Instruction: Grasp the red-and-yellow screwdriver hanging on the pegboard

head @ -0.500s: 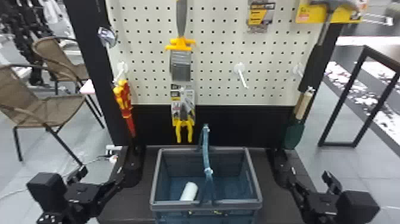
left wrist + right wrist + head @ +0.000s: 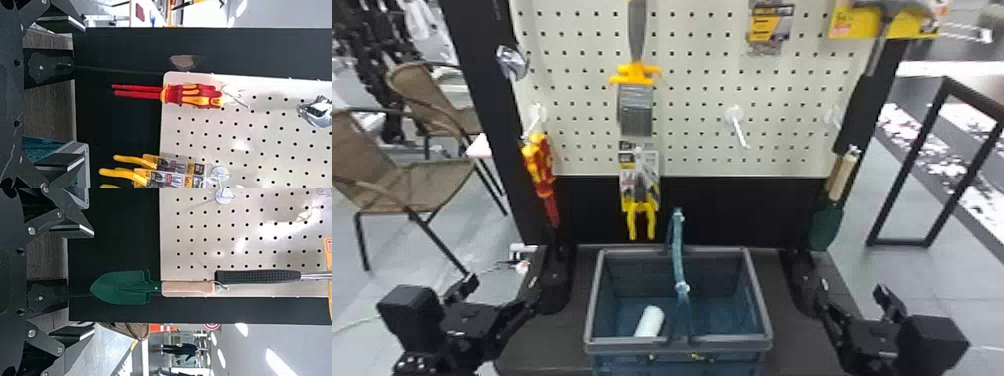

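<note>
The red-and-yellow screwdriver [image 2: 539,170] hangs handle up from a white hook at the left edge of the pegboard [image 2: 692,100], its red shaft pointing down over the black panel. In the left wrist view the screwdriver [image 2: 192,95] lies straight ahead of my left gripper [image 2: 58,92], well beyond the open fingers. In the head view my left gripper [image 2: 529,300] sits low at the left, below the screwdriver and left of the basket. My right gripper [image 2: 824,305] sits low at the right, open and holding nothing; its wrist view shows the right gripper [image 2: 74,280] facing a green trowel [image 2: 121,287].
A blue-grey basket [image 2: 592,300] with a white roll [image 2: 649,321] inside stands between the arms. Yellow-handled pliers [image 2: 639,200] and a brush [image 2: 634,95] hang mid-board, an empty white hook [image 2: 736,122] to their right. Chairs [image 2: 407,180] stand at the left and a black frame [image 2: 932,165] at the right.
</note>
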`<state>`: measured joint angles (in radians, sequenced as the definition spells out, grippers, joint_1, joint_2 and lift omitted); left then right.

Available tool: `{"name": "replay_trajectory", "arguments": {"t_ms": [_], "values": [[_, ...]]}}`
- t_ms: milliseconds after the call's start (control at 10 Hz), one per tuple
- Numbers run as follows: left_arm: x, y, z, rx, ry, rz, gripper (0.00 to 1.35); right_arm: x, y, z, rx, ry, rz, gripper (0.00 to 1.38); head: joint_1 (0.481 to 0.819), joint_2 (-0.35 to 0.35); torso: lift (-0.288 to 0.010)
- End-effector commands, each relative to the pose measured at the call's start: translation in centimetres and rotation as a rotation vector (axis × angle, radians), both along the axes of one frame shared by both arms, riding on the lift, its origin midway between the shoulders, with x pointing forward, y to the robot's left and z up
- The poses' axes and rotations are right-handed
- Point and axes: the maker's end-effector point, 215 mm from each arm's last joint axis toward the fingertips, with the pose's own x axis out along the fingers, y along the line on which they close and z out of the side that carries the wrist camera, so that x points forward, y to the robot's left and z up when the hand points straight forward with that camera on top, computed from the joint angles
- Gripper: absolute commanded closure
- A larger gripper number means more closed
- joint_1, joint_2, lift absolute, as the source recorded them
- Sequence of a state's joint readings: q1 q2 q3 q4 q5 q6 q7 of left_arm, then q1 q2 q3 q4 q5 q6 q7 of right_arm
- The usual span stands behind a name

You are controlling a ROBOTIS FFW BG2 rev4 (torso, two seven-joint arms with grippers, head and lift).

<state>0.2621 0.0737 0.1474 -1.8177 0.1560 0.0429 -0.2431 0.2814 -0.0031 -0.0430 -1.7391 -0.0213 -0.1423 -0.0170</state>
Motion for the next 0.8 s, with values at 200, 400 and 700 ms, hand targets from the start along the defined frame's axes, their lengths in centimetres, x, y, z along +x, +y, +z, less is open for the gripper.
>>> {"name": "replay_trajectory", "arguments": {"t_ms": [200,400,700], "values": [[0.5,1.5,1.5,0.004,-0.034,-0.011,0.15,-0.1,0.0,-0.3,0.0,0.008,0.0,0.4,0.549,0.0,-0.1],[1.5,3.2,3.3,-0.006,-0.071,-0.058,0.15,-0.1,0.2,-0.5,0.001,0.012,0.003,0.4,0.549,0.0,-0.1],[2.7,6.3,6.1,-0.002,-0.101,-0.096,0.15,-0.1,0.7,-0.6,0.004,0.015,0.012,0.4,0.549,0.0,-0.1]]}}
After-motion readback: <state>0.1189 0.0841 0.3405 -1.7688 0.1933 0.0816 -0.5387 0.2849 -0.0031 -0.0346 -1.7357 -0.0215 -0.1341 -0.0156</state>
